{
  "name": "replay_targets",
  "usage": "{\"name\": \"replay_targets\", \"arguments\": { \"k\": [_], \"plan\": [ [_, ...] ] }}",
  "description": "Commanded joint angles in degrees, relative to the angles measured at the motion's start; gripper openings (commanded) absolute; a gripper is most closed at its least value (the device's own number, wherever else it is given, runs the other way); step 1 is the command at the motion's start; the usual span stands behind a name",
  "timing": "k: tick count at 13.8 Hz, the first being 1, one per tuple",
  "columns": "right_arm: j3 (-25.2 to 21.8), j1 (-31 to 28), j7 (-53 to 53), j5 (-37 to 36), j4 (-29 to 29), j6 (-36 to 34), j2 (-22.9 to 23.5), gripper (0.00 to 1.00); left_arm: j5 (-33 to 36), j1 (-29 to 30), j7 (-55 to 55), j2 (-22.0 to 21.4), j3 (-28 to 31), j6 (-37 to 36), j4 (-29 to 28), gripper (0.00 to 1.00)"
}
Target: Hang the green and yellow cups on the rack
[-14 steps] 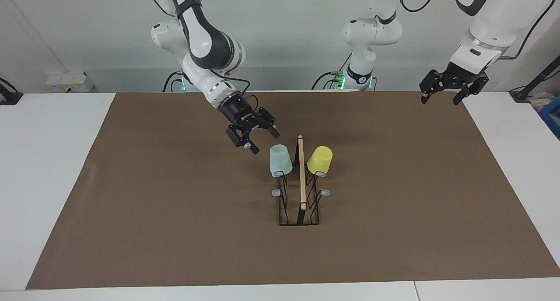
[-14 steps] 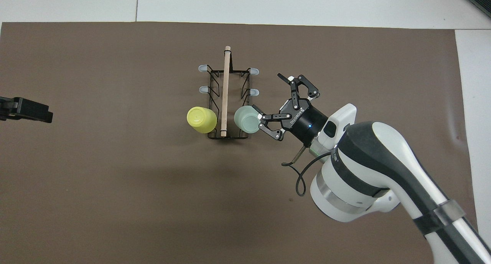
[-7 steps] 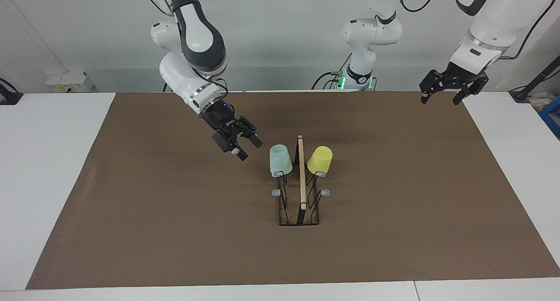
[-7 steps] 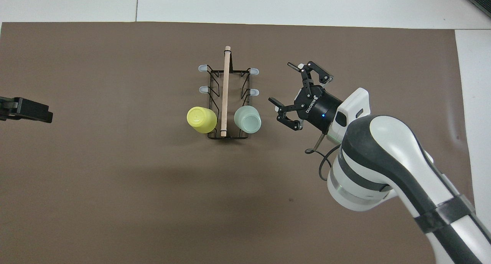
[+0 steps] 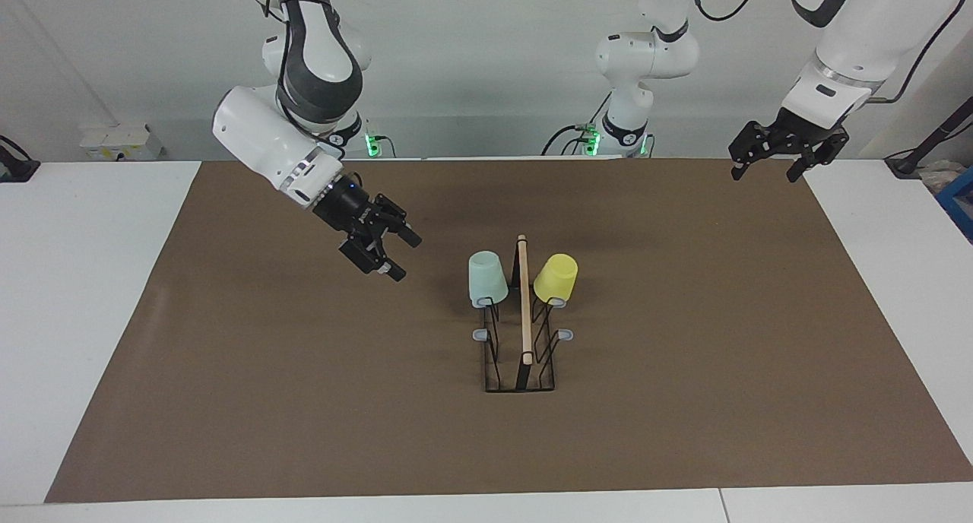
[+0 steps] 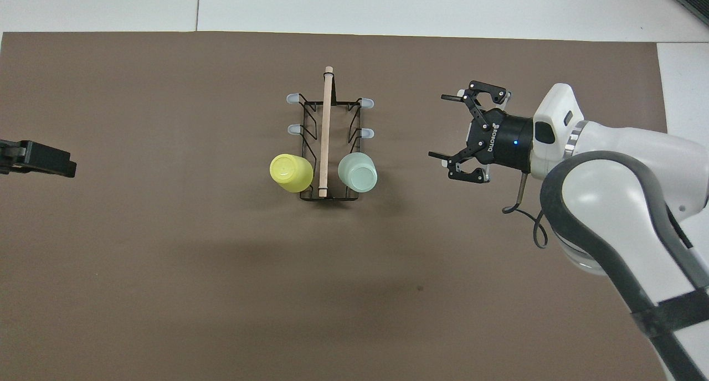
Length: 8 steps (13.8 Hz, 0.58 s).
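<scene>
The rack [image 5: 524, 302] stands mid-table on the brown mat; it also shows in the overhead view [image 6: 325, 132]. The mint green cup [image 5: 486, 278] hangs upside down on a prong at the rack's end nearest the robots, on the right arm's side [image 6: 358, 171]. The yellow cup [image 5: 556, 277] hangs tilted on the matching prong on the left arm's side [image 6: 290, 173]. My right gripper [image 5: 405, 258] is open and empty above the mat, well apart from the green cup, toward the right arm's end [image 6: 437, 126]. My left gripper [image 5: 764, 175] waits open and empty above the mat's left side.
Other grey-tipped prongs [image 6: 367, 102] on the rack carry nothing. The brown mat [image 5: 304, 394] covers most of the white table [image 5: 76, 280]. The left arm's base [image 5: 631, 128] stands at the table's edge. Only the left gripper's tip [image 6: 39, 159] shows overhead.
My right gripper has drawn back from beside the green cup toward the right arm's end of the table, staying open. The cups, rack and left arm have not moved.
</scene>
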Motion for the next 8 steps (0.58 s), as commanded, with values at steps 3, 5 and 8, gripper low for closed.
{"name": "replay_targets", "arguments": {
  "k": [3, 5, 8],
  "plan": [
    [0.4, -3.0, 13.0, -12.9, -0.3, -7.5, -1.3, 1.00, 0.6, 0.4, -0.7, -0.3, -0.4, -0.8, -0.1, 1.00],
    [0.5, -4.1, 17.0, -18.3, 0.5, -10.4, -1.3, 1.00, 0.6, 0.4, -0.7, -0.3, -0.4, -0.7, -0.1, 1.00],
    [0.6, -3.7, 23.9, -22.0, 0.8, -11.1, -1.3, 1.00, 0.6, 0.4, -0.7, -0.3, -0.4, -0.8, -0.1, 1.00]
  ]
}}
